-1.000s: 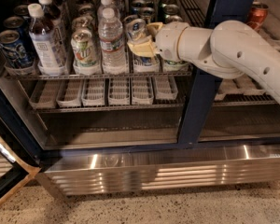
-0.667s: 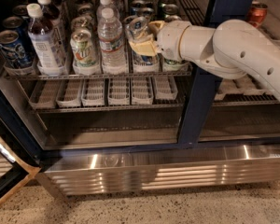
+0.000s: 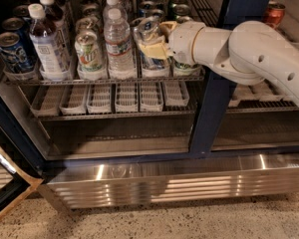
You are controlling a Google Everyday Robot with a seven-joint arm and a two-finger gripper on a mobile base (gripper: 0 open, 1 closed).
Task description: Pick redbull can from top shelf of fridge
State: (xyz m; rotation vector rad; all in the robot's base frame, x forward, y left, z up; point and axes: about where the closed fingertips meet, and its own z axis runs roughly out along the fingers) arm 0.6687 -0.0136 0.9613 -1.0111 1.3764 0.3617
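Observation:
The redbull can (image 3: 146, 30), slim and silver-blue with a silver top, stands in a middle lane at the front of the top shelf (image 3: 104, 80) of the fridge (image 3: 214, 98). My gripper (image 3: 154, 41) reaches in from the right on the white arm. It is shut on the redbull can. One yellowish finger (image 3: 150, 50) lies across the can's front and the other sits behind it. The can's lower part is hidden by that finger.
A water bottle (image 3: 118, 39) stands just left of the can, then a green-patterned can (image 3: 88, 51), a dark drink bottle (image 3: 45, 44) and dark-blue cans (image 3: 10, 51). White ribbed trays (image 3: 124, 96) fill the rack below. The blue door post stands just right of the wrist.
The gripper with the can between its fingers has shifted slightly right. The bottles and other cans have not moved.

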